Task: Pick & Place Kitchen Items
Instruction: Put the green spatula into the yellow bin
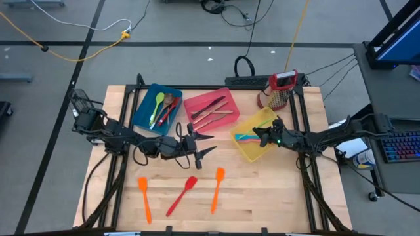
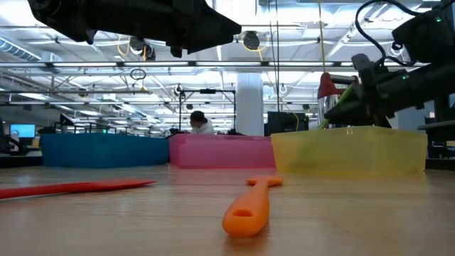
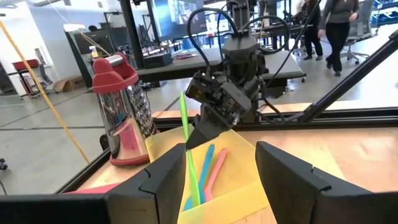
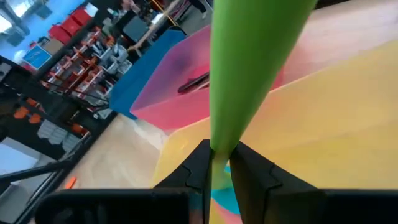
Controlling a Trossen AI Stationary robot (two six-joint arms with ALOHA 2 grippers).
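My right gripper [image 1: 260, 136] hovers over the yellow bin [image 1: 252, 149], shut on a slim green utensil [image 3: 185, 124] that leans at a clear slant. A blue utensil [image 3: 205, 162] and a pink one [image 3: 217, 167] lie in that bin. My left gripper [image 1: 211, 143] waits open above the table's middle, facing the yellow bin, with nothing between its fingers. Two orange spatulas [image 1: 144, 200] [image 1: 216, 190] and a red spatula [image 1: 182, 195] lie flat on the wood near the front edge. My right gripper pinches the green utensil's thin handle [image 4: 217, 149] between its two fingers, about halfway along it. The fingers come nearly level from the table's right and lie across the handle. The utensil is held at a slant, its lower end [image 3: 198, 199] down inside the yellow bin.
The blue bin [image 1: 157, 108] at the far left holds green, red and wooden utensils. The pink bin [image 1: 211, 108] beside it holds a dark knife and copper-coloured cutlery. A red-topped metal grater [image 1: 282, 88] stands at the far right. Bare wood lies around the front spatulas.
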